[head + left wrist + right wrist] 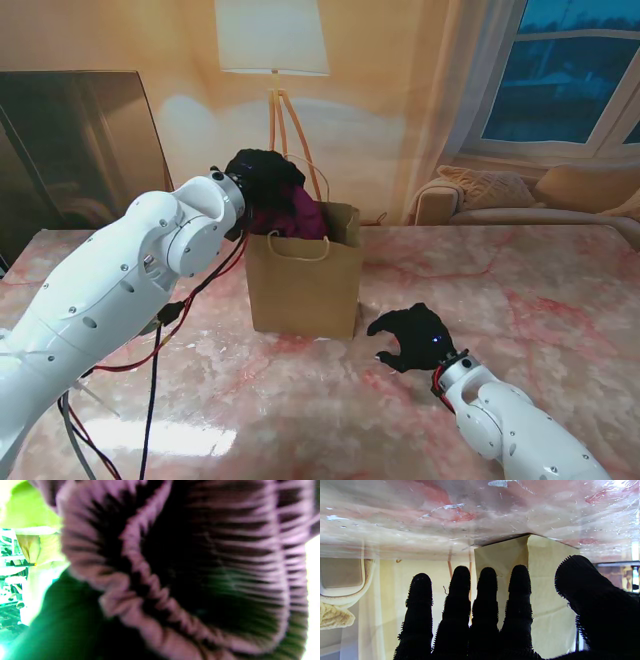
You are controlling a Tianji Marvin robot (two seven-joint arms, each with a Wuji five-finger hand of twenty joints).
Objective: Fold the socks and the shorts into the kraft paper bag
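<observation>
Shorts [298,215], a bunched dark-maroon garment, sit in the mouth of the kraft paper bag [303,285], part inside and part heaped over its rim. The left wrist view is filled with the ribbed, gathered fabric [175,562], pressed right up to the lens. One bag stands upright near the middle of the table [560,280], toward its far edge, with one loop handle hanging on its near face. I can count one garment; no socks can be made out on the table, and whether they are already inside the bag is hidden.

On top of the cloth is the left hand [262,172], black-gloved, lying on the bundle at the bag's opening; its fingers seem curled into the fabric, though I cannot tell for sure whether they grip or merely press. The right hand [415,338] rests low over the table just beside the bag's right near corner, holding nothing, with its fingers [460,600] spread and pointing toward the bag's side and the thumb set apart.

By my judgement the step in hand is stuffing the shorts down into the bag. The next move likely calls for pushing the heap below the rim without tipping the light bag, so the right hand may need to brace its side wall.
</observation>
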